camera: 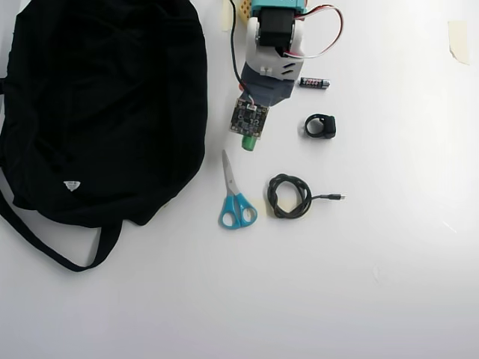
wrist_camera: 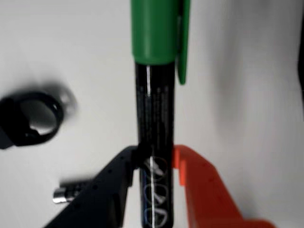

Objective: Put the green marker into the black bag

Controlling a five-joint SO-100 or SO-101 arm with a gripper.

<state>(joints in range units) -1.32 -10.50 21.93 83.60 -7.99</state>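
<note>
The green marker [wrist_camera: 154,95] has a green cap and a dark barrel with white print. It runs up the middle of the wrist view, held off the table. My gripper [wrist_camera: 154,166] is shut on its barrel, with a black finger [wrist_camera: 109,185] on the left and an orange finger [wrist_camera: 199,185] on the right. In the overhead view only the marker's green end [camera: 249,143] shows under my arm [camera: 269,67], and the gripper itself is hidden there. The black bag [camera: 97,105] lies at the left, its strap [camera: 45,247] trailing below, apart from the marker.
On the white table: a small battery [camera: 314,82] [wrist_camera: 71,192], a black ring-shaped clip [camera: 320,126] [wrist_camera: 33,118], blue-handled scissors [camera: 234,194] and a coiled black cable [camera: 290,196]. Tape pieces [camera: 458,41] sit near the top edge.
</note>
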